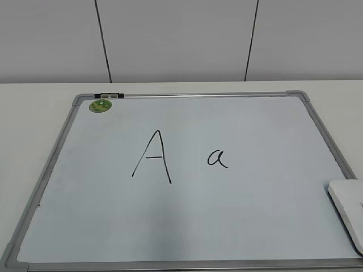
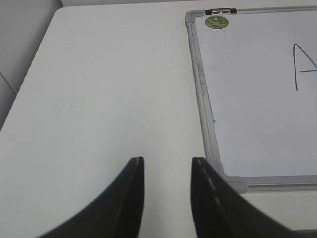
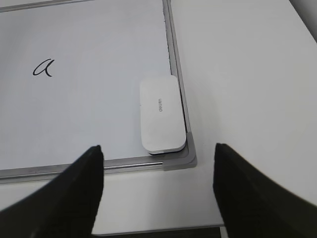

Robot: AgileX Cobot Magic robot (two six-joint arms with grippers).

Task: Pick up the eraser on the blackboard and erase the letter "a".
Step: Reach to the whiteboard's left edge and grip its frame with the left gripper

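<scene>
The blackboard [image 1: 272,221] lies flat on the table, a pale board in a silver frame. The small black letter "a" [image 1: 217,158] is written right of centre; it also shows in the right wrist view [image 3: 43,67]. The white eraser [image 1: 349,205] rests on the board's near right corner, seen whole in the right wrist view [image 3: 161,113]. My right gripper [image 3: 157,151] is open and empty, hovering high near the table's front edge, short of the board. My left gripper [image 2: 167,161] is open and empty over bare table, left of the board's near left corner [image 2: 233,183].
A taller capital "A" [image 1: 152,157] is written left of the small letter. A round green magnet [image 1: 100,105] sits at the board's far left corner, beside a black clip [image 1: 109,95]. The table's front edge [image 3: 163,229] runs just below the right gripper.
</scene>
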